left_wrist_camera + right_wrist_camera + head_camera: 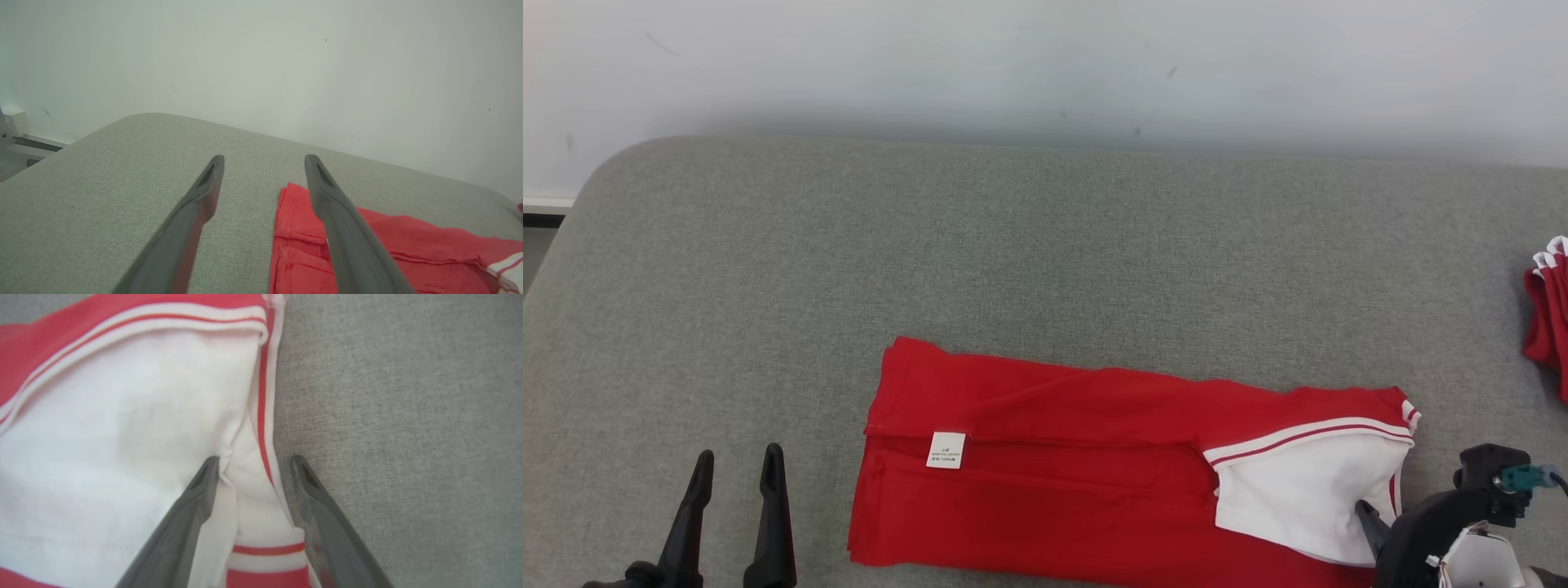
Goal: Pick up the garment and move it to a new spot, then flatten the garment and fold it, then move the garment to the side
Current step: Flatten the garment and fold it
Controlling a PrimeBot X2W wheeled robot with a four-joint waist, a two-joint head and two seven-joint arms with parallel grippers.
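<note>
**A:** Where was the shirt (1045,465)?

**B:** Folded on the grey cushion (768,286). My right gripper (255,459) stood spread over its white edge. My left gripper (738,451) was spread too, empty. I feared pinching 1 layer and undoing the fold.

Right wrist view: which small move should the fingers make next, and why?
Probably close the right fingers on the striped white edge of the garment. They stand apart astride that edge, one on the white cloth, the other on the grey surface, so nothing is pinched yet.

Garment (1045,490) label (945,450) txt too small; red cloth (1550,310) cut off rt edge.
</note>
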